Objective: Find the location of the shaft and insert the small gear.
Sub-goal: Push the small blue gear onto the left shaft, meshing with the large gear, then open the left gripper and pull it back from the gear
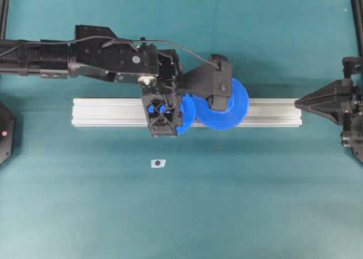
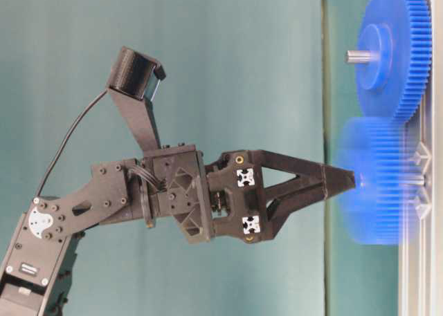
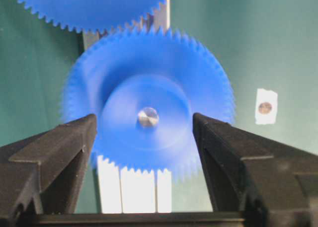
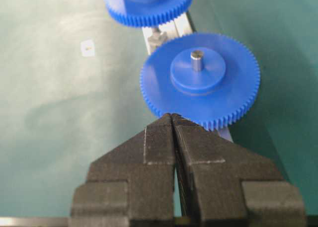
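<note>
The small gear (image 3: 149,78) sits on the shaft, whose silver end (image 3: 148,116) shows in the gear's centre hole. The gear is blurred in the left wrist and table-level (image 2: 377,188) views. My left gripper (image 3: 144,120) points straight down over it, open, with one finger (image 3: 74,137) on each side of the hub. From above, the gripper body (image 1: 161,116) hides most of the gear; only its edge (image 1: 183,118) shows. The shaft's pin and faceted base (image 2: 414,181) show between gear and rail. My right gripper (image 4: 171,116) is shut and empty, hovering off the rail's right end (image 1: 299,103).
The wider blue gear (image 1: 237,107) with its grey centre pin (image 4: 197,60) stands on the aluminium rail (image 1: 102,111) just right of the small gear, their teeth adjacent. A small white sticker with a dark dot (image 1: 158,163) lies on the teal table in front of the rail.
</note>
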Robot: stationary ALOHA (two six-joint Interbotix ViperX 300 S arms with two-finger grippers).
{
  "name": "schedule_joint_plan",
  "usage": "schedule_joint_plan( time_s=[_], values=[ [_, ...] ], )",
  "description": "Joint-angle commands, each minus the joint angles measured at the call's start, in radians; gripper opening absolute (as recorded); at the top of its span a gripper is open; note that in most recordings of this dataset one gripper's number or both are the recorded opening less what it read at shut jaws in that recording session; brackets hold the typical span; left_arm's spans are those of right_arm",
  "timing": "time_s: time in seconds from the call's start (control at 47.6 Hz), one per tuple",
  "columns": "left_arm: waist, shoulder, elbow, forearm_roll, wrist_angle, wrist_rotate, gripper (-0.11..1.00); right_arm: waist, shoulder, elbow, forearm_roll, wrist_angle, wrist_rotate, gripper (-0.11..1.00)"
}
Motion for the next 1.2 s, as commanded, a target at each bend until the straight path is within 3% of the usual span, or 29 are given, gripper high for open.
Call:
schedule_joint_plan(
  time_s=[0.0, 0.799, 1.177],
  values=[
    [-0.002, -0.023, -0.018, 0.005, -0.003, -0.002, 0.77, -0.005, 0.006, -0.011, 0.000, -0.009, 0.015, 0.02],
    [-0.003, -0.037, -0.026, 0.005, 0.002, -0.002, 0.77, -0.005, 0.006, -0.009, 0.000, -0.009, 0.031, 0.02],
    [-0.015, -0.104, -0.025, 0.005, 0.002, -0.003, 0.77, -0.005, 0.006, -0.009, 0.000, -0.009, 0.031, 0.02]
  ],
)
